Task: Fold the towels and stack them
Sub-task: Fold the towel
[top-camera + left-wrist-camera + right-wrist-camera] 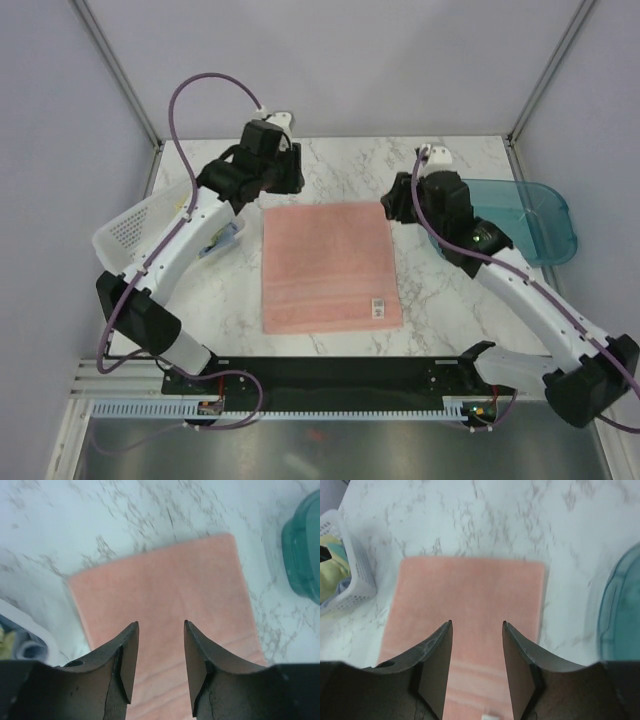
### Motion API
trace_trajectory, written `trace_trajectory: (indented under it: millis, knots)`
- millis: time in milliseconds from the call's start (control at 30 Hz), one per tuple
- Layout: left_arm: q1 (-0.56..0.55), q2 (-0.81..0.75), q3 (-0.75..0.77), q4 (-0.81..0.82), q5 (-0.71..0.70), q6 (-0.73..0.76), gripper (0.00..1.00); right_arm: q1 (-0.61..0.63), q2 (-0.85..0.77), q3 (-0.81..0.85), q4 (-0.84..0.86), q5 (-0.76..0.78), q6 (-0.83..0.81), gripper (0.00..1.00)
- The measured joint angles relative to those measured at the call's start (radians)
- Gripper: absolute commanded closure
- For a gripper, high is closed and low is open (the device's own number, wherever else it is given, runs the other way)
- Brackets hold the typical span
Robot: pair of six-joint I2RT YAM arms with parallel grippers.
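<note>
Left gripper [160, 624] and right gripper [477, 623] hover half-open, empty, over flat salmon-pink terry towel [328, 262]; other towels [331, 575] lie unfolded in white perforated plastic basket [125, 232], left.

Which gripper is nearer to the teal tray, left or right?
Right. The right gripper is at the far right corner of the pink towel, close beside the teal tray. The left gripper is at the far left corner, the towel between it and the tray.

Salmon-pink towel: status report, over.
Left gripper and right gripper open, empty. Salmon-pink terry towel flat on marble table, both grippers near its far corners. Nothing on it; white perforated basket left, teal plastic tray right.
</note>
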Motion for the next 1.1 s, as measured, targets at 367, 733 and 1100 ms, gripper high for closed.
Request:
trace_trajectory:
  millis: [367, 733, 1100]
  knots:
    - [0.215, 0.307, 0.142, 0.040, 0.194, 0.358, 0.54, -0.340, 0.667, 0.566, -0.050, -0.473, -0.473, 0.48]
    - [0.299, 0.551, 0.214, 0.031, 0.269, 0.472, 0.55, -0.418, 1.094, 0.834, -0.290, -0.668, -0.679, 0.58]
    - [0.346, 0.609, 0.253, 0.029, 0.291, 0.558, 0.57, -0.446, 1.265, 0.977, -0.419, -0.708, -0.783, 0.60]
